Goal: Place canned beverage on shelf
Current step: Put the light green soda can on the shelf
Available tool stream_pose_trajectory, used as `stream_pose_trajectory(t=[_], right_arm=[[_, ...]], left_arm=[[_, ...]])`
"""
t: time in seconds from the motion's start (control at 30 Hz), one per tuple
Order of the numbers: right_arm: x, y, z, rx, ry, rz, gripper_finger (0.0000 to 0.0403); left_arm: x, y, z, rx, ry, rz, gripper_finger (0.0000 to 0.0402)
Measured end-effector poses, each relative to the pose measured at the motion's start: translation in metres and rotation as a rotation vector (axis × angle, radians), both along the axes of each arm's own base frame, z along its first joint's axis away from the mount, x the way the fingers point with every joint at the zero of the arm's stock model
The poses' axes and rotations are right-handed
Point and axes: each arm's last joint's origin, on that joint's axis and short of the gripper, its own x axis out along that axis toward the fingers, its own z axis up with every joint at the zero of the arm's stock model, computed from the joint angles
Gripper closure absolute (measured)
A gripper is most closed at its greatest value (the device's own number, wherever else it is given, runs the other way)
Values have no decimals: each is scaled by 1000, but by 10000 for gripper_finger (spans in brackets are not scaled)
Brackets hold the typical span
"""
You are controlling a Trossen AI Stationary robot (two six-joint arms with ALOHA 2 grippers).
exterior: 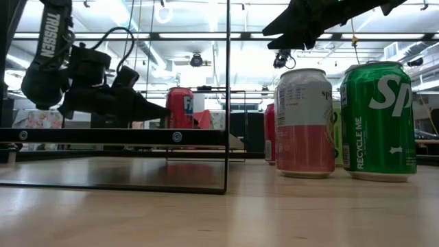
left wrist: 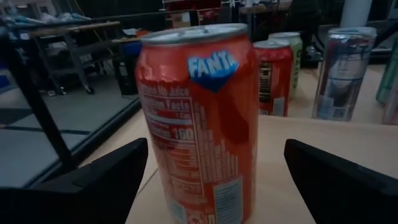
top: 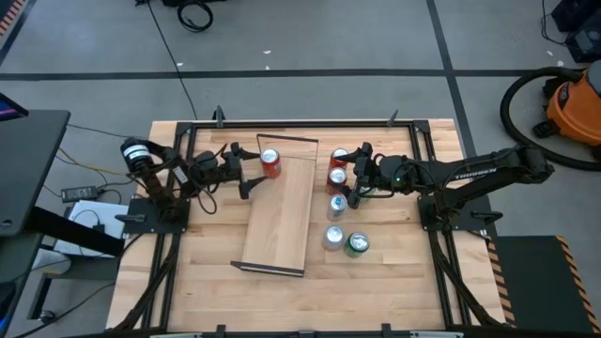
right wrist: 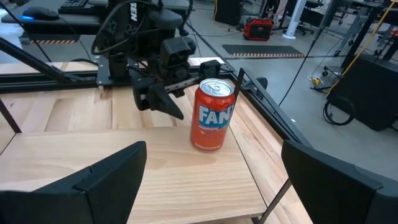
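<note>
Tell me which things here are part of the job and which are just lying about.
Job:
- orange Fanta can, standing on the shelf
- long light-wood shelf
- left gripper, open beside the can

Lying about:
- green Sprite can
- pink-and-white can
- orange shop vacuum

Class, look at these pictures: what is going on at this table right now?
An orange Fanta can stands upright at one end of the shelf. The left end effector is open beside it, not gripping it. The right end effector, also open, hangs over the other cans grouped on the table beside the shelf.
</note>
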Motion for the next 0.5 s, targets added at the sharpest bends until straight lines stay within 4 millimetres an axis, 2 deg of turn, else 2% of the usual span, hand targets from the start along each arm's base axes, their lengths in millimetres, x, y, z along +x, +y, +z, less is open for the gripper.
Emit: stream_pose_trajectory(t=[0.27, 0.5], right_arm=[[0, 0, -1, 8, 10, -4, 18], [-4, 0, -12, 46, 114, -25, 18]], left_arm=[[-11, -7, 11, 16, -51, 35, 12], [-11, -16, 20, 64, -70, 67, 12]])
